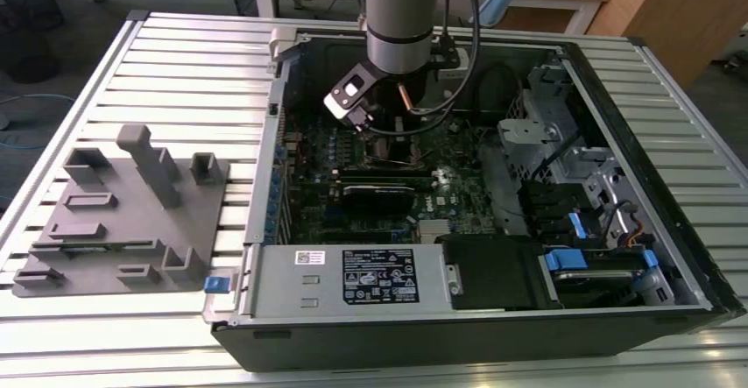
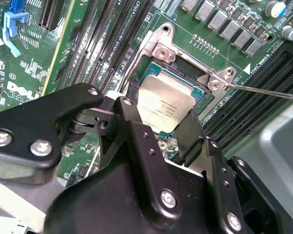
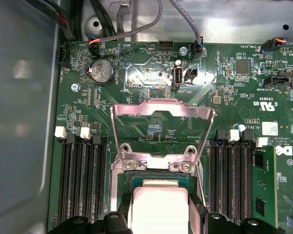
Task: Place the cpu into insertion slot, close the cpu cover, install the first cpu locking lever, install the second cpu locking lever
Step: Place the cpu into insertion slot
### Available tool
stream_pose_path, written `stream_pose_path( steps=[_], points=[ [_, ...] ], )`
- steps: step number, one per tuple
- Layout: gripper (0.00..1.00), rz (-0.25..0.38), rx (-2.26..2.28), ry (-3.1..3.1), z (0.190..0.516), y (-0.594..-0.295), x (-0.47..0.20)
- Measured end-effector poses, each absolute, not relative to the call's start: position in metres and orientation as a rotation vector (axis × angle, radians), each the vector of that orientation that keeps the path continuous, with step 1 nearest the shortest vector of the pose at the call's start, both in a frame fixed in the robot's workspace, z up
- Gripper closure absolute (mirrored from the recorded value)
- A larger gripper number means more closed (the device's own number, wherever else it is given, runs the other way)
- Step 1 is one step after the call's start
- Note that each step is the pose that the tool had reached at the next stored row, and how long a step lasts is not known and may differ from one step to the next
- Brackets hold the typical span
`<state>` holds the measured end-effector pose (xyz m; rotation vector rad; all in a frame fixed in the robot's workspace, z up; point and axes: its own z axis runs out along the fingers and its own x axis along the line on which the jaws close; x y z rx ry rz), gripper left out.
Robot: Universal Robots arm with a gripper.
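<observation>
The cpu (image 2: 167,104), a square chip with a silvery top, sits between my gripper's (image 2: 161,117) black fingers (image 2: 191,137), which are shut on its opposite edges. It hangs level just over, or resting in, the insertion slot (image 2: 159,50), whose silvery rim and dark centre show around it. In the first wrist view the cpu (image 3: 159,207) is over the slot (image 3: 136,168), and the cpu cover (image 3: 161,109) stands swung open behind it. A thin locking lever (image 2: 266,91) sticks out free beside the socket. In the exterior view my gripper (image 1: 377,134) reaches down into the open computer case.
Long black memory slots (image 3: 83,180) flank the socket on both sides. Cables (image 3: 136,24) run along the case wall past the board's edge. Outside the case (image 1: 654,230), a grey fixture block (image 1: 117,217) rests on the slatted table at the exterior view's left.
</observation>
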<state>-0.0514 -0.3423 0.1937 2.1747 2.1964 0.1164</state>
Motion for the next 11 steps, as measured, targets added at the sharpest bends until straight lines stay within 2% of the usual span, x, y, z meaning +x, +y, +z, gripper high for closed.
stream_pose_path(
  steps=[11],
  points=[
    [0.46, 0.117, 2.175, 2.196, 0.1944, -0.3423, -0.0514]
  ],
)
